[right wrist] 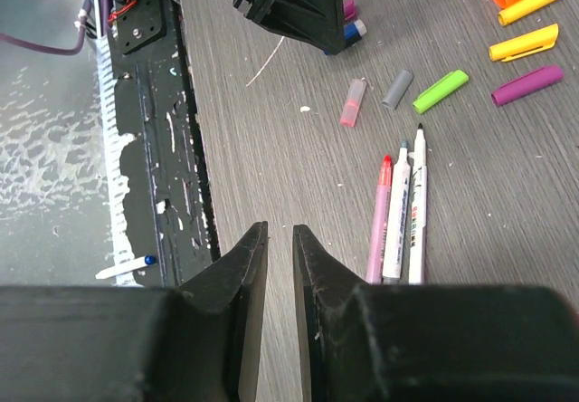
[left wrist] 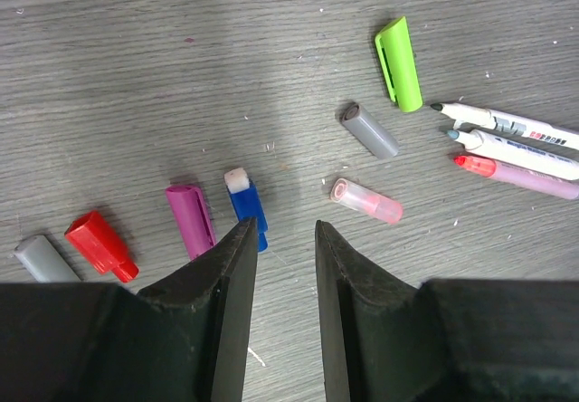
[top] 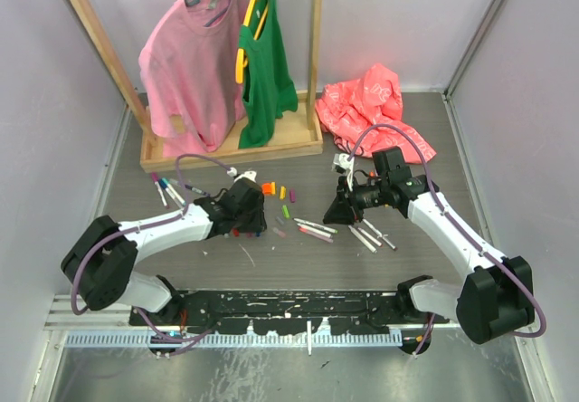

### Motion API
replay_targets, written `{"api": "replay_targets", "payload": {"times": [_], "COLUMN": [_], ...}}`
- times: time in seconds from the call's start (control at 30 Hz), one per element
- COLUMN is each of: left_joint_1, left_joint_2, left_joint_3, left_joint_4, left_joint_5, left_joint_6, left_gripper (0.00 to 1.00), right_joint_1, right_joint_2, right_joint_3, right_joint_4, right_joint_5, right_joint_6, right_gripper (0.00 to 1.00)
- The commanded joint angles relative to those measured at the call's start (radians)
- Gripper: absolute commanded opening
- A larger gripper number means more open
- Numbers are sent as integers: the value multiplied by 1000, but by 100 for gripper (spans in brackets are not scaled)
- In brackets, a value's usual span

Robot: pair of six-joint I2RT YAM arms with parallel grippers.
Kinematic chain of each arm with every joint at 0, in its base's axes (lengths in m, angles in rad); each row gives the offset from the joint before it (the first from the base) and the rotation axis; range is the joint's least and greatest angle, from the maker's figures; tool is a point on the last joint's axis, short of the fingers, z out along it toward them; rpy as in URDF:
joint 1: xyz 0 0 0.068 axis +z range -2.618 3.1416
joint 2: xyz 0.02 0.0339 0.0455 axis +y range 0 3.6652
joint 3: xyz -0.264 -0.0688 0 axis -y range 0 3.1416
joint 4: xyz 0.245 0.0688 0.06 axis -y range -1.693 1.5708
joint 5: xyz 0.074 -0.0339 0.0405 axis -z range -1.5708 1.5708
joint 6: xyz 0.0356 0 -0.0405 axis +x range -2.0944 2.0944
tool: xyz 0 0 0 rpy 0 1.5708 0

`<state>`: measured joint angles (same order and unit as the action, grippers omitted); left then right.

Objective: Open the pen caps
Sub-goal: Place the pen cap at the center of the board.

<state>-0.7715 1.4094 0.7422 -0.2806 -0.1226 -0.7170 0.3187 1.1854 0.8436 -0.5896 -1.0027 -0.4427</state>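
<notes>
Both parted, left pincer (left wrist: 280, 230), right pincer (right wrist: 279, 232), red cap (left wrist: 99, 244) hidden in right-wrist view

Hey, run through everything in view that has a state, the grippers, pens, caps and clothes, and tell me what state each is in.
left gripper: jaws apart, empty
right gripper: jaws narrowly apart, empty
three pens: uncapped, lying side by side
green cap: off, lying loose
pink cap: off, lying loose
blue cap: off, lying loose
pink shirt: hanging
green top: hanging
</notes>
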Motion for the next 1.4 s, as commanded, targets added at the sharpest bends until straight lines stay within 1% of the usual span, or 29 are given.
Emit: {"api": "replay_targets", "payload": {"times": [0.0,0.73,1.0,1.1,1.2,1.3,1.37], "left_joint_1": [4,30,63,104,184,265,315], "left_joint_2": [-34,-56,-71,-81,-97,-114,-126], "left_joint_3": [26,17,13,3,-13,-34,-47], "left_joint_4": [26,9,4,10,35,66,89], "left_joint_5": [0,-5,-4,2,48,82,100], "left_joint_6": [16,32,49,62,64,44,29], "left_gripper": [33,34,34,35,35,38,39], "right_joint_1": [6,7,9,10,10,10,9], "right_joint_2": [3,4,5,5,8,9,9], "right_joint_3": [46,46,46,46,47,49,49], "right_joint_4": [1,-3,-3,-3,-3,-3,-1], "right_joint_5": [-13,-13,-11,-11,-8,1,12], "right_joint_6": [-17,-23,-24,-24,-24,-24,-24], "right_gripper": [24,24,24,24,24,24,24]}}
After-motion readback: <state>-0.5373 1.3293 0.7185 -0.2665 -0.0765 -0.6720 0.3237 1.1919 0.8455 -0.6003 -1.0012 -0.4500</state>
